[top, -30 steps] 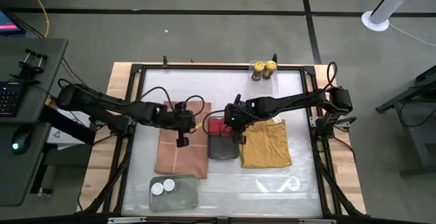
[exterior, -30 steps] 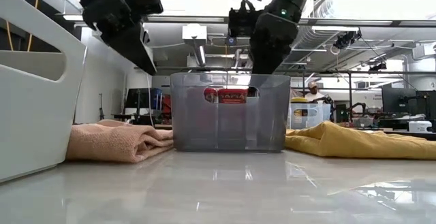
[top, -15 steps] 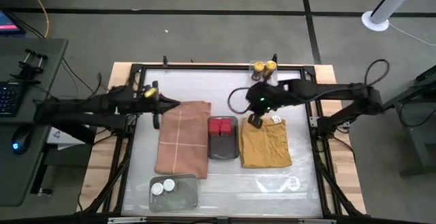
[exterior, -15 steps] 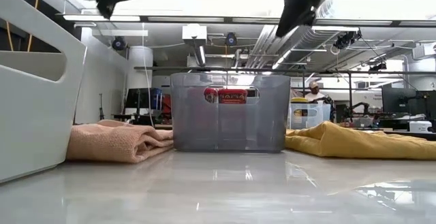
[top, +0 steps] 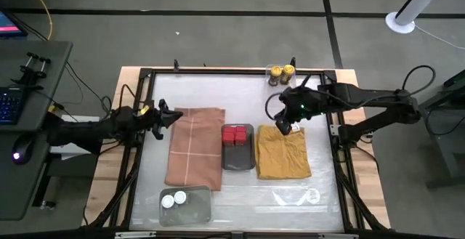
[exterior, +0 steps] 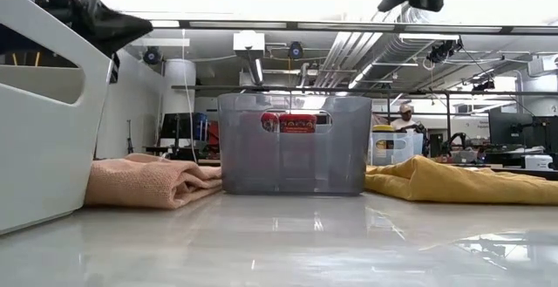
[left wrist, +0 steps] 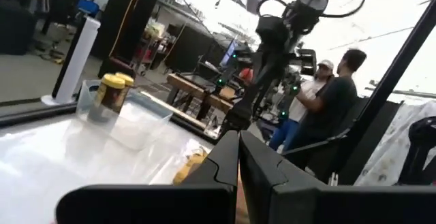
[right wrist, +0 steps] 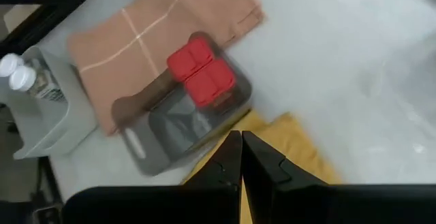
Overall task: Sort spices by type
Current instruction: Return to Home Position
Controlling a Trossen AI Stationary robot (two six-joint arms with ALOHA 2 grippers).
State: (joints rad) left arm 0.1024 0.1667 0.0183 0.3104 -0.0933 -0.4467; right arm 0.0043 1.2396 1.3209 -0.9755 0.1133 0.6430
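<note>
both arms hang clear of the sorted goods. the left gripper [top: 161,115] hovers at the left edge of the table [top: 240,94], just off the pink cloth [top: 195,148]. the left wrist view shows its two fingers pressed together with only a thin seam between them, gripping nothing. the right gripper [top: 283,128] hangs over the far end of the yellow cloth [top: 285,155], right of the table's middle, with its fingers likewise closed on nothing.

the two red tins [top: 234,134] sit side by side, touching, at the far end of the dark grey tray [top: 238,158]. that tray stands in the middle of the table between the two cloths, and in the low view the tins' red lids show through its wall. the two yellow-capped jars [top: 281,72] stand together in a clear tray [top: 285,82] at the far edge, toward the right corner. the two white-capped jars [top: 173,199] stand together in the left end of another clear tray [top: 196,208] at the near edge, toward the left corner.

two people [left wrist: 337,91] stand in the room beyond the table, seen in the left wrist view.
</note>
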